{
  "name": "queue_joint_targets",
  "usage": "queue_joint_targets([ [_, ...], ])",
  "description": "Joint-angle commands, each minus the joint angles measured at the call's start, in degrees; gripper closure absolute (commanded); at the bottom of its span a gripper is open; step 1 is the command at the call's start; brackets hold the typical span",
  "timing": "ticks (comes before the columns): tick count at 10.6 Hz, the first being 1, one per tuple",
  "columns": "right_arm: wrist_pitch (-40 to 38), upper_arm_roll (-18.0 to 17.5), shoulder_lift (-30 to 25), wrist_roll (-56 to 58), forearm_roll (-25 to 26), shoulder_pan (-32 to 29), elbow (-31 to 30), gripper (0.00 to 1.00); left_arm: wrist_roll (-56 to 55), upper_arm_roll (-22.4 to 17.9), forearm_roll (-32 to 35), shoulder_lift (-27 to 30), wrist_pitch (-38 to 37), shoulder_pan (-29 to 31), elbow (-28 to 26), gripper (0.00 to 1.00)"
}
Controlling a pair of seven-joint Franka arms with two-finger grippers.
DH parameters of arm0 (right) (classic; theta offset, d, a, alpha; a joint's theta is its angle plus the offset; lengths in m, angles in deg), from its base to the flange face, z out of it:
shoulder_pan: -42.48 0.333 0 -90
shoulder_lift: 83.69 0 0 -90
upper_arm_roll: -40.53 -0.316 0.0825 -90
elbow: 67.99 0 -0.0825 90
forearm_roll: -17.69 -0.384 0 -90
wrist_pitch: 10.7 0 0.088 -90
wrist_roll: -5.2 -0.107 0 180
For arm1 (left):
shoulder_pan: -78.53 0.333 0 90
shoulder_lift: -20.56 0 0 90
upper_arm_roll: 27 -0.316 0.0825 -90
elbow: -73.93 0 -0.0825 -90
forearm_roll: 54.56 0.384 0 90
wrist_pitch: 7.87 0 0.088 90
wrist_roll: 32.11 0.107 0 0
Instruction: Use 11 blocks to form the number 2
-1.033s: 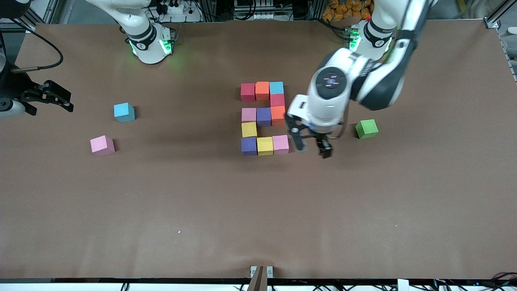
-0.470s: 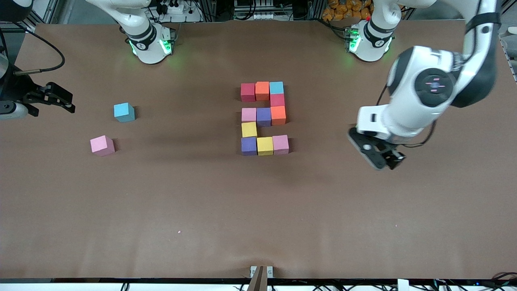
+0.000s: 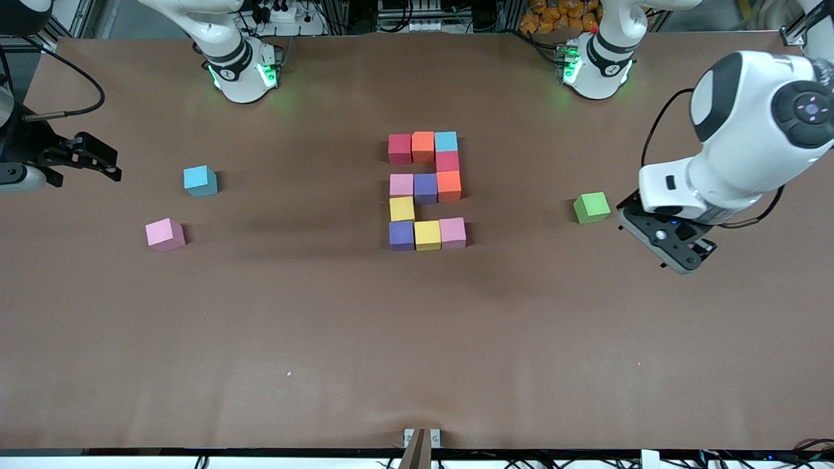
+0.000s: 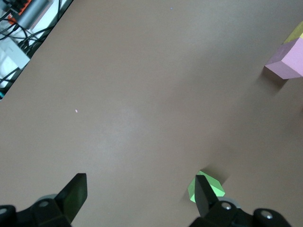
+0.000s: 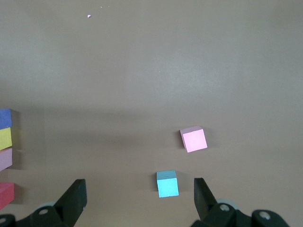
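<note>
Left end effector (image 3: 674, 251) open beside green cube (image 3: 591, 208), right end effector (image 3: 81, 158) apparently open

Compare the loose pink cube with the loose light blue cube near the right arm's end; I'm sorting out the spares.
The loose pink cube is pink; the loose light blue cube is light blue. The pink one lies nearer the front camera, the blue one farther from it. The pink one also sits slightly closer to the right arm's end of the table. Both look the same size, rest flat and touch nothing, apart from the number 2.
</note>
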Motion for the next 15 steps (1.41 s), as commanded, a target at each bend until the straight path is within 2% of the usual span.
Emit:
queue_joint_targets([
  [1, -0.5, -0.6, 0.0, 0.6, 0.1, -0.9, 0.1, 0.00, -0.3, 0.6, -1.2, 1.2, -1.5, 1.9, -0.6, 0.00],
  [6, -1.3, -0.6, 0.0, 0.6, 0.1, -1.1, 0.1, 0.00, -4.5, 0.2, -1.3, 2.5, -4.1, 2.0, -0.6, 0.00],
  [12, -1.3, -0.6, 0.0, 0.6, 0.1, -1.3, -0.4, 0.00, -32.4, 0.8, -0.7, 5.2, -6.1, 1.3, -0.6, 0.00],
  [15, -1.1, -0.6, 0.2, 0.6, 0.1, -1.3, -0.4, 0.00, -43.9, 2.0, -0.5, 5.1, -9.0, 1.2, 1.4, 0.00],
])
